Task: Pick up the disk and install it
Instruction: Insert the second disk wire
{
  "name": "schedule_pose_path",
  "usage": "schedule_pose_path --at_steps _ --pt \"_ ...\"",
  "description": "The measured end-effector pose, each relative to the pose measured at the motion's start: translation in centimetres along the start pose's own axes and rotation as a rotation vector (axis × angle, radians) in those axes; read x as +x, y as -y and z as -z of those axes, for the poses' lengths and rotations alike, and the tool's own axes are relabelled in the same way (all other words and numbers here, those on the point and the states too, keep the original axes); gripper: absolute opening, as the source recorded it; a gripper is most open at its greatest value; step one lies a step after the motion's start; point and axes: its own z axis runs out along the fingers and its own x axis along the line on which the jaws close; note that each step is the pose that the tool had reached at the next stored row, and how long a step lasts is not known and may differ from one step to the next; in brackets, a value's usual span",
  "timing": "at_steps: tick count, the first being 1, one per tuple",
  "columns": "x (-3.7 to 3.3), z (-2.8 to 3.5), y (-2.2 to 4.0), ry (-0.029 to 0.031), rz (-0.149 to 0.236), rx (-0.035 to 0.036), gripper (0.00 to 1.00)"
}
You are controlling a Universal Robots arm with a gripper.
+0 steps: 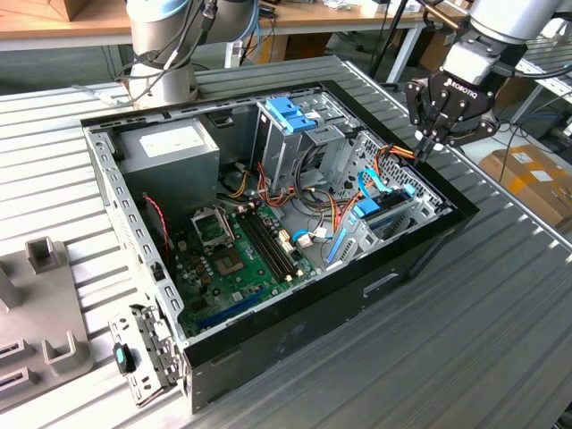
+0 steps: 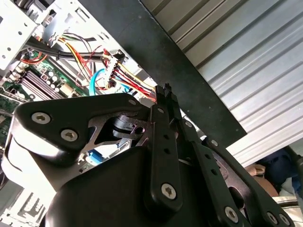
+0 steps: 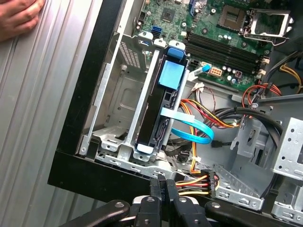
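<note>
Your gripper (image 1: 426, 146) is clenched on some power cables, hanging over the case (image 1: 393, 268) edge. The disk (image 3: 158, 111) sits upright in its bay just ahead of the fingertips (image 3: 162, 185), apart from them.

Ribbed, matt grey metal on the table (image 1: 500, 295). Glossy black plastic along the case rim (image 3: 75, 175). Bright blue plastic rails on the dark disk (image 3: 158, 101), possibly matt. Black anodised-looking metal gripper (image 1: 427, 143).
</note>
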Motion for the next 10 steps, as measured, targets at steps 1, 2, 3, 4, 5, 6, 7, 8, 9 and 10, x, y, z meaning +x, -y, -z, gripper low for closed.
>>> schedule_pose_path --at_steps 1,2,3,4,5,6,7,8,9,10 --pt "0.00 0.00 0.00 0.0000 -0.001 0.0000 0.16" --pt "0.00 0.00 0.00 0.0000 -0.001 0.0000 0.16" --pt "0.00 0.00 0.00 -0.0001 -0.001 0.0000 0.16" --pt "0.00 0.00 0.00 -0.0001 -0.001 0.0000 0.16" --pt "0.00 0.00 0.00 -0.0001 -0.001 0.0000 0.16" --pt "0.00 0.00 0.00 0.0000 -0.001 0.0000 0.16" --pt "0.00 0.00 0.00 0.0000 -0.001 0.0000 0.16" --pt "0.00 0.00 0.00 0.0000 -0.001 0.0000 0.16" --pt "0.00 0.00 0.00 0.0000 -0.001 0.0000 0.16" --pt "0.00 0.00 0.00 -0.0001 -0.001 0.0000 0.16"
